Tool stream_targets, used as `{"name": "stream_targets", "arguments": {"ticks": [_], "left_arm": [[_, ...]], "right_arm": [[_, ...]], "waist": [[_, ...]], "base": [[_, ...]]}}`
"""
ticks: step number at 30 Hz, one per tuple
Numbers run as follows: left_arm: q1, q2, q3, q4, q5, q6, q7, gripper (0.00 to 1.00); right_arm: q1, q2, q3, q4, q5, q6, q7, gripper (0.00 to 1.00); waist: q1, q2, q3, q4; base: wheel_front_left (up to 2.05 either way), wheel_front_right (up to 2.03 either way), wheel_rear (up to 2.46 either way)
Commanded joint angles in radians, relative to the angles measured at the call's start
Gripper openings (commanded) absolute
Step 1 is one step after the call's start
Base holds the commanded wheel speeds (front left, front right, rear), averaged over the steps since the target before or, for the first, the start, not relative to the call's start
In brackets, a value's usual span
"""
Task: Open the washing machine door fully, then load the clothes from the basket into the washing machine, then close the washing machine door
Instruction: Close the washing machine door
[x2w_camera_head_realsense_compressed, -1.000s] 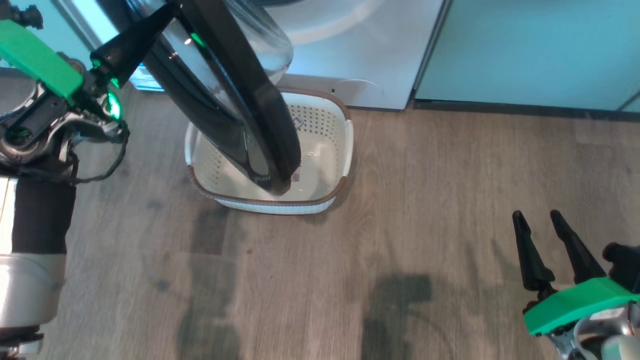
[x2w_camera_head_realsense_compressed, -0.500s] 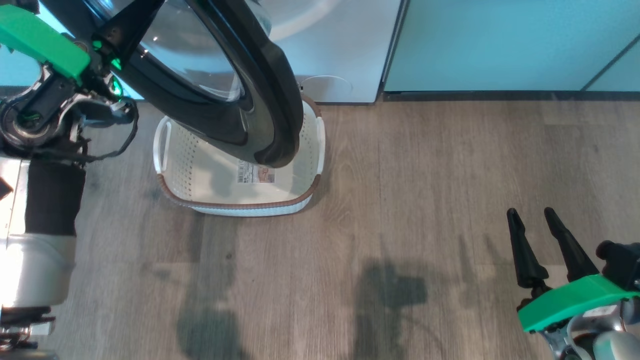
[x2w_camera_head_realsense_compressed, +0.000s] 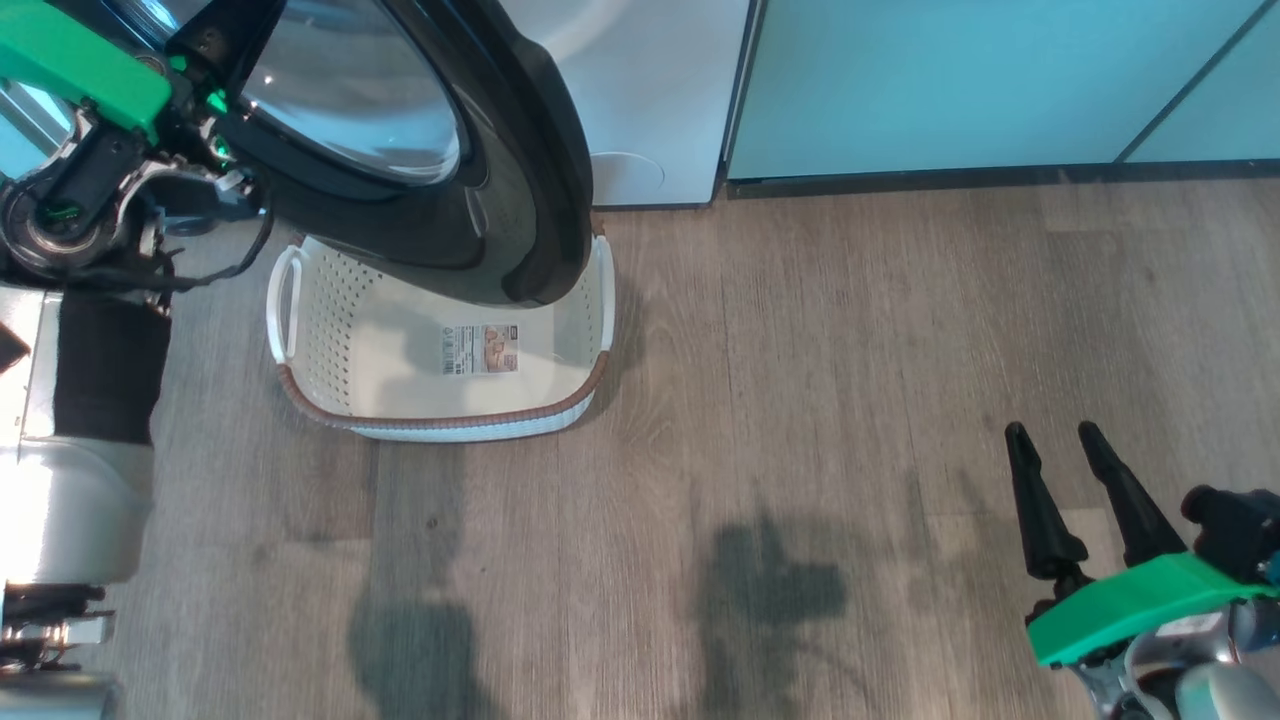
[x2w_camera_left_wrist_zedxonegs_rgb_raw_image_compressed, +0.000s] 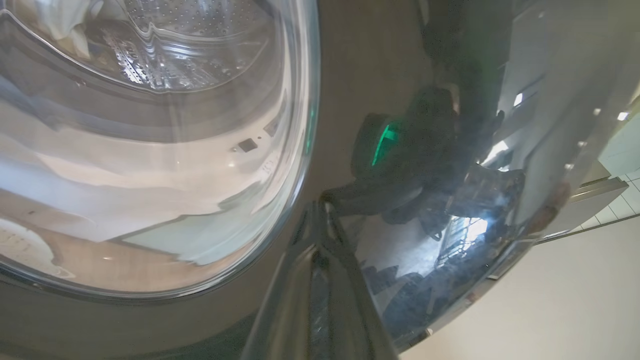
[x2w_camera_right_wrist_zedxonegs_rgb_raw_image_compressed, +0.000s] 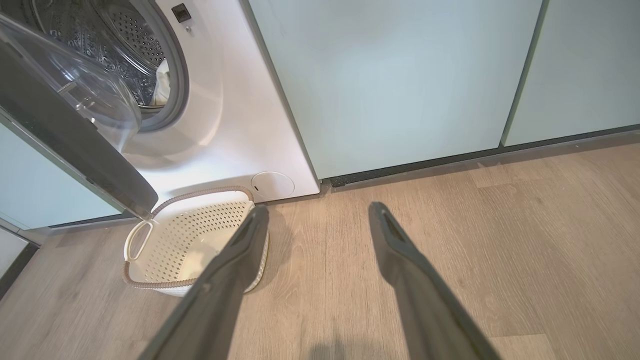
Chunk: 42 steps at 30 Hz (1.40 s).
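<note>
Head view: L gripper (x2w_camera_head_realsense_compressed: 235, 30) sits top left, its two dark fingers closed together w/ nothing between them, laid against the washing machine door (x2w_camera_head_realsense_compressed: 520, 150) by the edge of the glass. The door stands part open, black rim overhanging the basket's (x2w_camera_head_realsense_compressed: 330, 300) far side. The basket is on the wood floor (x2w_camera_head_realsense_compressed: 800, 400) just in front of the washing machine (x2w_camera_head_realsense_compressed: 640, 80), its btm on show w/ a label sticker (x2w_camera_head_realsense_compressed: 482, 348). Pale-green cabinets (x2w_camera_head_realsense_compressed: 950, 80) run to the right of the machine. R gripper (x2w_camera_head_realsense_compressed: 1052, 430) is low right, fingers spread w/ nothing between them, well apart from the basket.

Left wrist view: L gripper (x2w_camera_left_wrist_zedxonegs_rgb_raw_image_compressed: 316, 225) closed, tip touching the door's glossy rim (x2w_camera_left_wrist_zedxonegs_rgb_raw_image_compressed: 350, 75), where it meets its own reflection. Domed glass (x2w_camera_left_wrist_zedxonegs_rgb_raw_image_compressed: 150, 165) is on the left; through it the steel drum (x2w_camera_left_wrist_zedxonegs_rgb_raw_image_compressed: 190, 45) & a bit of pale cloth (x2w_camera_left_wrist_zedxonegs_rgb_raw_image_compressed: 60, 20), too blurred to ID.

Right wrist view: R gripper (x2w_camera_right_wrist_zedxonegs_rgb_raw_image_compressed: 319, 210) open over bare floor (x2w_camera_right_wrist_zedxonegs_rgb_raw_image_compressed: 500, 225). The basket (x2w_camera_right_wrist_zedxonegs_rgb_raw_image_compressed: 190, 225) is by the left finger, under the door's (x2w_camera_right_wrist_zedxonegs_rgb_raw_image_compressed: 75, 140) lower edge, which shows edge-on. The clothes (x2w_camera_right_wrist_zedxonegs_rgb_raw_image_compressed: 161, 82) are inside the drum (x2w_camera_right_wrist_zedxonegs_rgb_raw_image_compressed: 135, 45), a pale fold at the opening's right side. Cabinets (x2w_camera_right_wrist_zedxonegs_rgb_raw_image_compressed: 400, 75) beside the machine (x2w_camera_right_wrist_zedxonegs_rgb_raw_image_compressed: 225, 125).
</note>
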Motion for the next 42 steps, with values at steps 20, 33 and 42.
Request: {"name": "stream_targets", "arguments": {"ticks": [20, 33, 42], "left_arm": [[0.091, 0.014, 0.108, -0.096, -0.038, -0.03, -0.055, 0.0], [0.391, -0.019, 0.171, -0.336, -0.026, -0.035, -0.115, 0.81], [0.571, -0.075, 0.195, -0.479, 0.058, -0.031, -0.221, 1.0]], "right_arm": [[-0.038, -0.017, -0.078, -0.033, -0.015, -0.003, -0.015, 1.0], [0.009, -0.013, -0.094, -0.056, -0.034, -0.003, 0.01, 1.0], [0.045, -0.008, -0.1, -0.075, -0.045, -0.003, 0.028, 1.0]], "waist": [[0.0, 0.0, -0.03, 0.077], [0.0, 0.0, -0.101, 0.102], [0.0, 0.0, -0.148, 0.112]], "base": [[0.0, 0.0, 0.0], [0.0, 0.0, 0.0], [0.0, 0.0, 0.0]]}}
